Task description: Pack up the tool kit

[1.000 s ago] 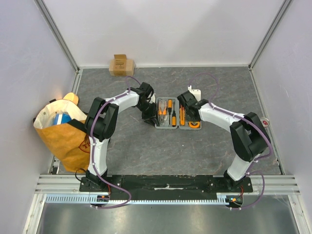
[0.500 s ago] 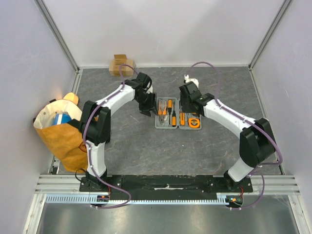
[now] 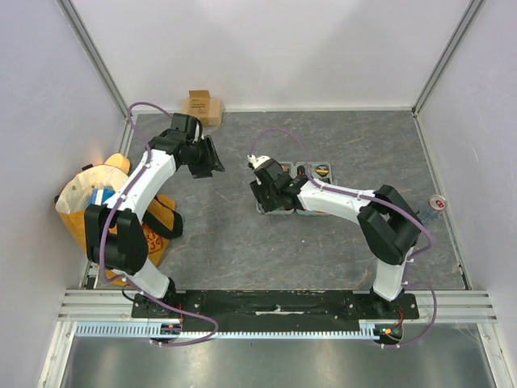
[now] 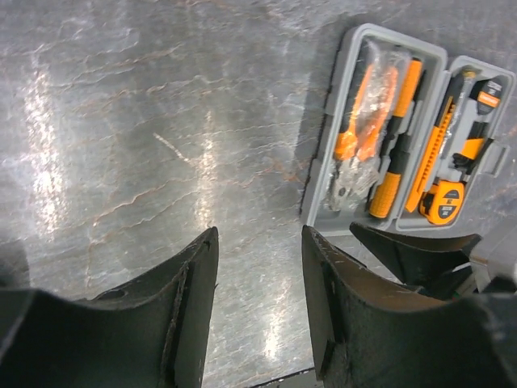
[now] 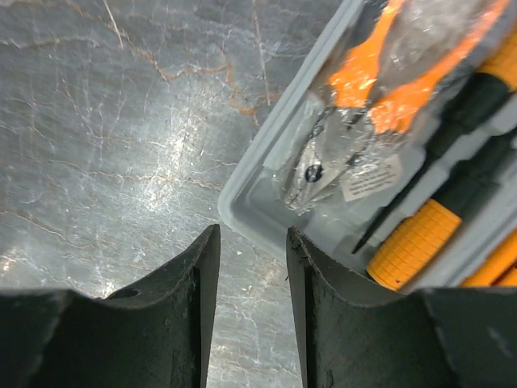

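bag: yellow-orange soft bag [image 3: 85, 230] slumped at 8 o'clock from my left claw, not part of this job
left claw: my left claw [image 4: 260, 234] hangs over bare grey stone-look tabletop [image 4: 121, 121], jaws about halfway apart, nothing in them
right claw: my right claw [image 5: 252, 233] is at the case's 9 o'clock edge, jaws partly apart and empty, with a case corner just past the tips
case: flat grey plastic hinged case [image 4: 321, 153] lies open mid-table, roughly 4 o'clock from the left claw and well apart from it
tools: wrapped orange-handled pliers [image 4: 359, 133], orange-and-black screwdrivers [image 4: 394, 162] and small orange tape measure [image 4: 443, 202] all look seated
step: my guess is only folding it shut is left
risk: nothing braces the case, so a one-sided nudge on that slick top could skate it away. Flip a half too fast and the loose-looking pliers may tumble out and jam the lid.
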Available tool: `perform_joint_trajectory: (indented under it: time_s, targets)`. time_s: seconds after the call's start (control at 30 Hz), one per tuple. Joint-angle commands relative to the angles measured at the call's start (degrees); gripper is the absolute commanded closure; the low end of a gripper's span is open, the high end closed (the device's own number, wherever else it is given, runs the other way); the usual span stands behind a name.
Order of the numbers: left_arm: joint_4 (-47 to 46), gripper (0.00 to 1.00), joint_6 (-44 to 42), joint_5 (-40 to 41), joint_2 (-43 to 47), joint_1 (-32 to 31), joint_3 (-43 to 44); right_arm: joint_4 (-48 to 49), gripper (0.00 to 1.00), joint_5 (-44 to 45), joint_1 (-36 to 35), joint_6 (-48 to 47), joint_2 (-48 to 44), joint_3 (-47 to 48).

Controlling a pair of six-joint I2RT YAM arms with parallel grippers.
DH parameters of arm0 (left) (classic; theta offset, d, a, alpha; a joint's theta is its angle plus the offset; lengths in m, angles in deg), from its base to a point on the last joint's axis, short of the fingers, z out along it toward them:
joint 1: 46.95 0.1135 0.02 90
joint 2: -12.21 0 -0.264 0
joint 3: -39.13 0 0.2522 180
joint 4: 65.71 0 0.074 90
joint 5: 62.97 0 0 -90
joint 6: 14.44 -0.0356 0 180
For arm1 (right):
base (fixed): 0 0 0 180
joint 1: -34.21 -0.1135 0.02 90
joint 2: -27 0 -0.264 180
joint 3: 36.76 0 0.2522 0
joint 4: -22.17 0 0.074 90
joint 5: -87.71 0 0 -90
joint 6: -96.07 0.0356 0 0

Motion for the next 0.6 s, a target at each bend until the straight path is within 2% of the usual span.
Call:
perform_joint_trajectory:
  time_s: [0.0,0.47,0.57]
  targets:
    - [-1.9,0.48,2.7,0.8,2.9,1.4,-3.0,2.3,0.55,-0.9,-0.8,-2.5,2.6,3.1]
    - [-2.9,0.48,3.4,-2.2,3.6,3.1,-5.7,3.3,0.55,0.6,-3.5,-6.5,8.4,4.4]
    - [-3.5,0.48,3.8,-4.7,2.9,3.4,-5.9,3.6,0.62,1.3,-3.7,-7.2,9.7,4.7]
